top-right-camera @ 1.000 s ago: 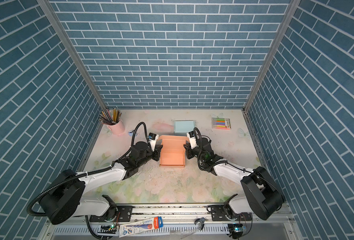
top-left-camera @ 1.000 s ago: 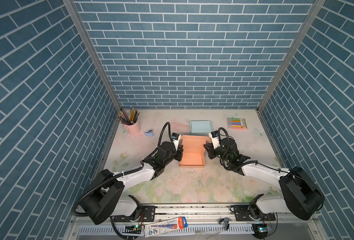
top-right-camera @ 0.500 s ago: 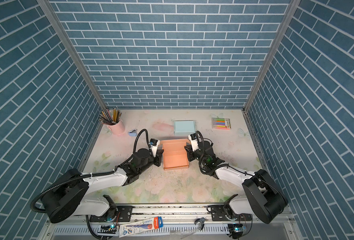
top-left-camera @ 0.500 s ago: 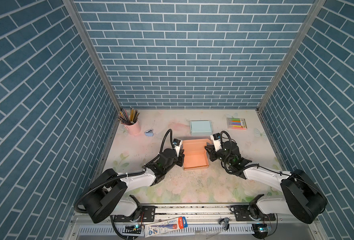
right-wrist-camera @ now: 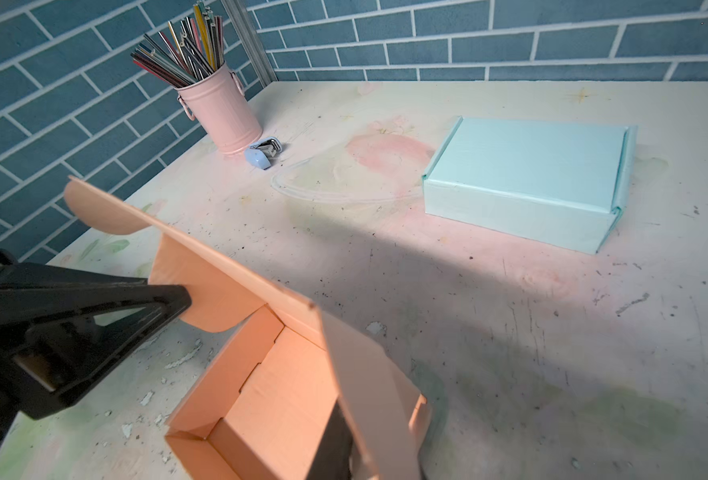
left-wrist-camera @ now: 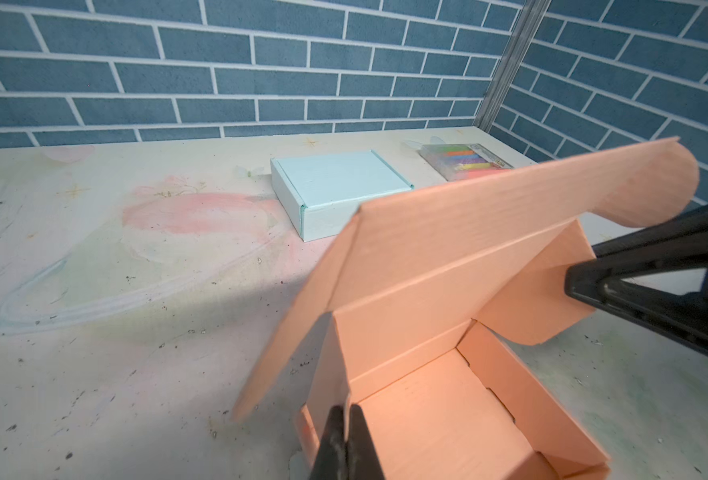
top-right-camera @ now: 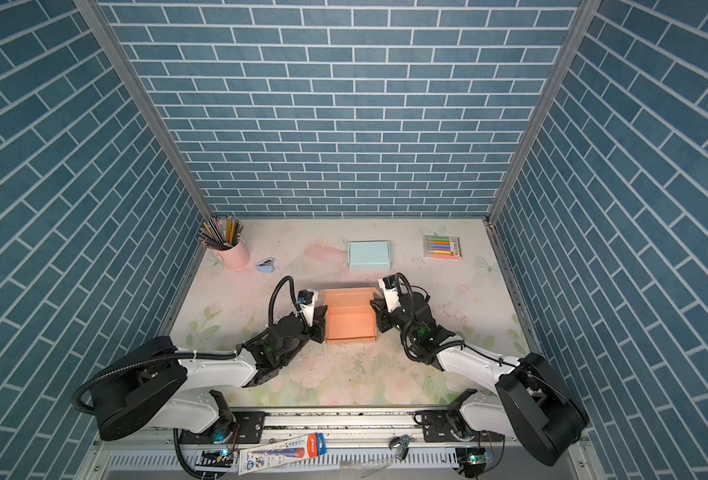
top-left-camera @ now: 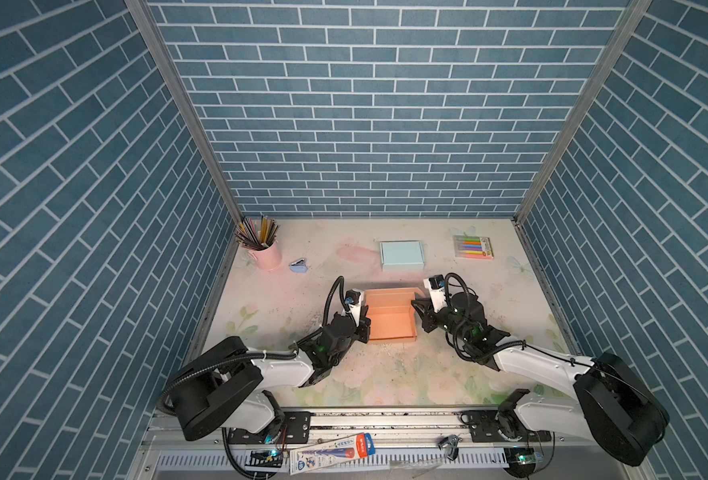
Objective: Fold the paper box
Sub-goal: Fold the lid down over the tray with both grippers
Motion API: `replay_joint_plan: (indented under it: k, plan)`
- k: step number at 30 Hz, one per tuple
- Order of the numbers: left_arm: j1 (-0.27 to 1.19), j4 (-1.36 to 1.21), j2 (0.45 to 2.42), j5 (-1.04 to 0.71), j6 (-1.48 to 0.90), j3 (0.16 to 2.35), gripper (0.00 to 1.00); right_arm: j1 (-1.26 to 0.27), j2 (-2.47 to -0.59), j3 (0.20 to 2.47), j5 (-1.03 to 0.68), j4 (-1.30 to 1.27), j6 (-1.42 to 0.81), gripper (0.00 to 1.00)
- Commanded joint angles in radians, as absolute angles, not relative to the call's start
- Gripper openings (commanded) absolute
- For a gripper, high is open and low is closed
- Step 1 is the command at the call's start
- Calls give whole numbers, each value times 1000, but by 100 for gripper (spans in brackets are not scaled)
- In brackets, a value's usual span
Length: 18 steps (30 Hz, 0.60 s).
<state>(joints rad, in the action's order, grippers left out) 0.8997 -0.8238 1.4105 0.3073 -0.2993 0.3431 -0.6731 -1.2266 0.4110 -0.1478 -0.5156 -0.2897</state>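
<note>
Mid-table (top-left-camera: 385, 374), the orange box (top-left-camera: 389, 328) has its lid (left-wrist-camera: 489, 216), laid back a second ago, now raised to close. The left gripper (top-left-camera: 362, 328) is pressed together alongside, while the right gripper (top-left-camera: 420, 318) is part open around a side flap (right-wrist-camera: 364, 395).

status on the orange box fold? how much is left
Done: the orange box has its tray walls up. In hand: the lid stands raised, not closed; left end effector is shut at the left wall, right end effector is part open around the right side flap. Left: lower the lid and tuck its flaps in.
</note>
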Motion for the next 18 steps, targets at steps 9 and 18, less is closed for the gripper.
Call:
replay_joint_plan:
  k: [9, 18]
  plan:
    - [977, -909, 1511, 366, -324, 326, 4, -722, -1181, 346, -134, -505, -341, 14]
    - [1035, -907, 1542, 426, -312, 312, 4, -748, -1156, 318, -95, -499, -364, 14]
